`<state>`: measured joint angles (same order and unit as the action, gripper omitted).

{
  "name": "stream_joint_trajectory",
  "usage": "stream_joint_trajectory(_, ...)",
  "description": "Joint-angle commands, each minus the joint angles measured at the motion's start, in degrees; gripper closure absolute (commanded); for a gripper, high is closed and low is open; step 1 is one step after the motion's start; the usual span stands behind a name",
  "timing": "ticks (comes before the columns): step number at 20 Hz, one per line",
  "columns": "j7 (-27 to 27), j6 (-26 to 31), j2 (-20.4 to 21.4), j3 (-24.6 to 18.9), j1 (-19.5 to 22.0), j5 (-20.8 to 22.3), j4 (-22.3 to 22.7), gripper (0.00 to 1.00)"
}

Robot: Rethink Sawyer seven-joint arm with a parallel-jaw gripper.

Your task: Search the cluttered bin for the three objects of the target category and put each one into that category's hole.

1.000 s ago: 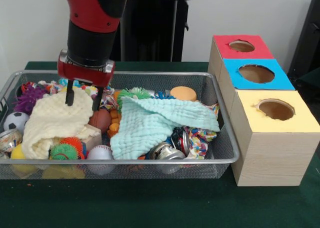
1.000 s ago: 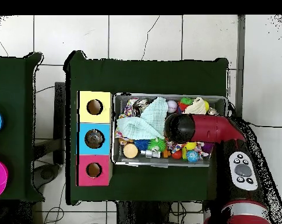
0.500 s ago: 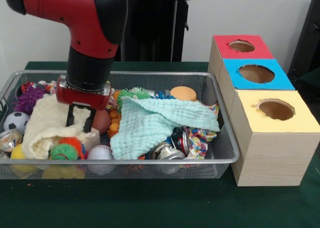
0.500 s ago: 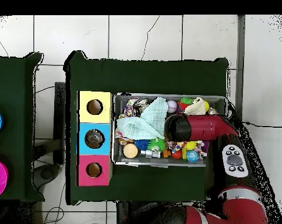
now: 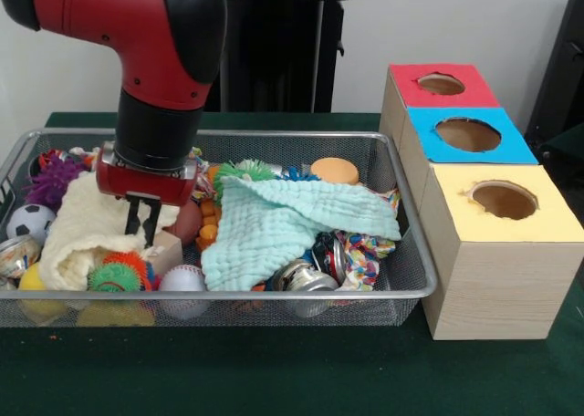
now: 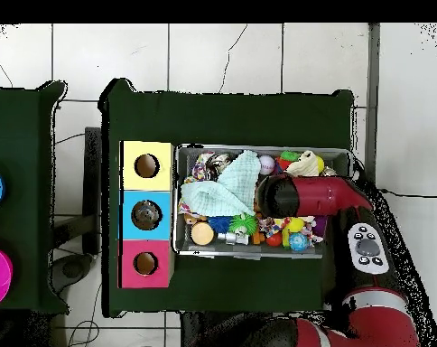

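A wire bin [image 5: 274, 295] holds a jumble of toys, cans and two cloths. My gripper [image 5: 140, 237] points down at the bin's left side, its fingers [image 5: 131, 223] drawn close together on the edge of a cream cloth [image 5: 82, 220]. Just below the tips sit a wooden block [image 5: 167, 251] and an orange-green spiky ball [image 5: 123, 270]. A brown football [image 5: 188, 219] lies right of the fingers. A baseball [image 5: 182, 277] and a soccer ball [image 5: 27, 220] rest near the front and left. In the overhead view the arm [image 6: 303, 196] hides the gripper.
A mint cloth [image 5: 283, 217] covers the bin's middle, with cans [image 5: 306, 277] and a rope toy [image 5: 365, 247] under its edge. Three boxes with holes stand beside the bin: yellow [image 5: 504, 200], blue [image 5: 467, 134], red [image 5: 441, 84]. A purple spiky ball [image 5: 53, 174] lies far left.
The gripper has come down into the bin and its fingers have closed from wide apart to narrow on the cream cloth. The arm's elbow has swung over.
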<state>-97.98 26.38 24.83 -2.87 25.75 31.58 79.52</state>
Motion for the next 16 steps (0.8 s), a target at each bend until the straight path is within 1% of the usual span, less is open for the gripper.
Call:
stream_joint_trajectory(1, 7.98, 0.41, -2.37, -7.72, 3.58, 2.32, 0.71, 1.00)
stream_joint_trajectory(2, 8.20, 1.47, -1.47, -9.46, 4.76, 0.66, 2.53, 1.00)
stream_joint_trajectory(4, 8.79, 4.55, 0.51, -14.61, 7.56, -3.85, 6.79, 1.00)
stream_joint_trajectory(5, 7.94, 6.34, 1.45, -17.37, 9.06, -6.86, 9.31, 1.00)
stream_joint_trajectory(7, 4.60, 8.78, 2.60, -22.54, 11.67, -12.98, 13.87, 1.00)
stream_joint_trajectory(8, 2.35, 8.31, 3.05, -24.64, 12.77, -15.40, 16.32, 1.00)
stream_joint_trajectory(10, -1.37, 6.99, 3.65, -27.00, 13.24, -18.58, 18.95, 1.00)
stream_joint_trajectory(11, -3.25, 5.87, 3.65, -27.63, 12.90, -19.95, 19.40, 1.00)
stream_joint_trajectory(14, -7.90, 1.64, 4.50, -27.30, 10.68, -21.89, 21.28, 1.00)
stream_joint_trajectory(16, -10.02, -0.41, 5.09, -26.65, 8.96, -23.05, 22.25, 1.00)
